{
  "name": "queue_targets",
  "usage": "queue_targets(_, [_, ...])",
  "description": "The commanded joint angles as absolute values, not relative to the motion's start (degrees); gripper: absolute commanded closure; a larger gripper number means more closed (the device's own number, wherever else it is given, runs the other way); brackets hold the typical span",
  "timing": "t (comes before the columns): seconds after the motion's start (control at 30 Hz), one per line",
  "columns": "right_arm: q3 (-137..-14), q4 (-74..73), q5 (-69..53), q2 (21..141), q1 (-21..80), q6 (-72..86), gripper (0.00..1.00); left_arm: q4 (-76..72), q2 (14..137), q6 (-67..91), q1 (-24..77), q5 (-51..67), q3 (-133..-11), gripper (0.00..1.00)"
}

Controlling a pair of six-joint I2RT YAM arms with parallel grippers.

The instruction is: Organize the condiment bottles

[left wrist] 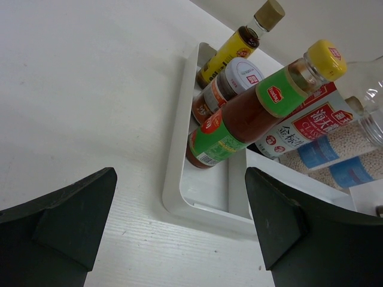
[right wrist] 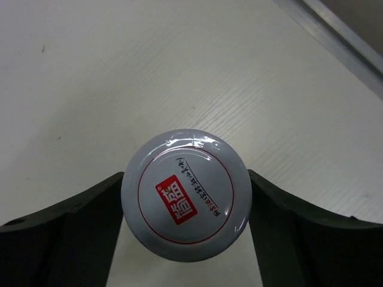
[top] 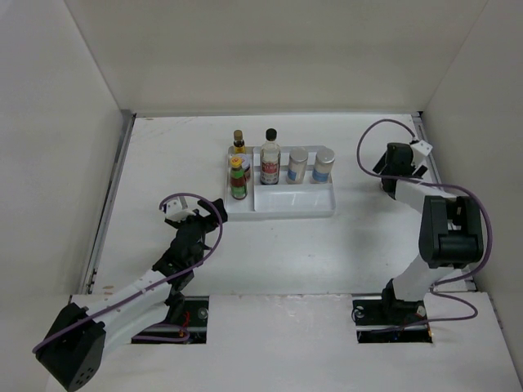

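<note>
The tabletop carries a white divided tray at mid-width, nearer the far edge than the near edge.

Left end effector: fingers spread wide, holding and touching nothing. It hangs off the tray's near left corner, on the side towards the left edge of the tabletop.

Right end effector: sits close to the right edge, towards the far right corner and well apart from the tray. Its fingers are closing on opposite sides of a grey-lidded jar, upright with a red mark on its lid. Whether this jar rests on the tabletop or is raised cannot be told. The jar is hidden under the arm in the top view.

Tray contents, wide right compartment:
- The tall black-capped bottle stands beside the divider.
- The two blue-labelled jars stand in a row on its right, along the far wall.

Tray contents, narrow left compartment:
- The yellow-capped green bottle stands nearest the near wall.
- A short red-labelled jar stands just behind it.
- The small yellow bottle stands at the far end.

All of these are upright.
</note>
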State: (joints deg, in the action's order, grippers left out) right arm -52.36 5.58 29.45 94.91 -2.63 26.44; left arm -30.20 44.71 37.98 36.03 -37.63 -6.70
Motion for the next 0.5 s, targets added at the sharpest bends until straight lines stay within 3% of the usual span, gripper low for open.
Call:
queue_targets(0.0, [-54.1, 9.0, 28.5, 95.6, -2.6, 28.1, 0.22, -33.0, 44.0, 38.6, 36.3, -37.1, -6.5, 0.1])
queue_targets(0.07, [-52.6, 10.5, 29.7, 94.3, -2.6, 28.2, 0.36, -33.0, 44.1, 38.6, 36.3, -37.1, -6.5, 0.1])
queue_targets(0.17, [-50.0, 12.3, 34.1, 90.0, 0.6, 27.2, 0.47, -33.2, 44.4, 38.6, 36.3, -37.1, -6.5, 0.1])
queue_targets(0.47, [-41.4, 12.7, 43.3, 72.8, 19.2, 23.8, 0.48, -33.0, 43.5, 38.6, 36.3, -37.1, -6.5, 0.1])
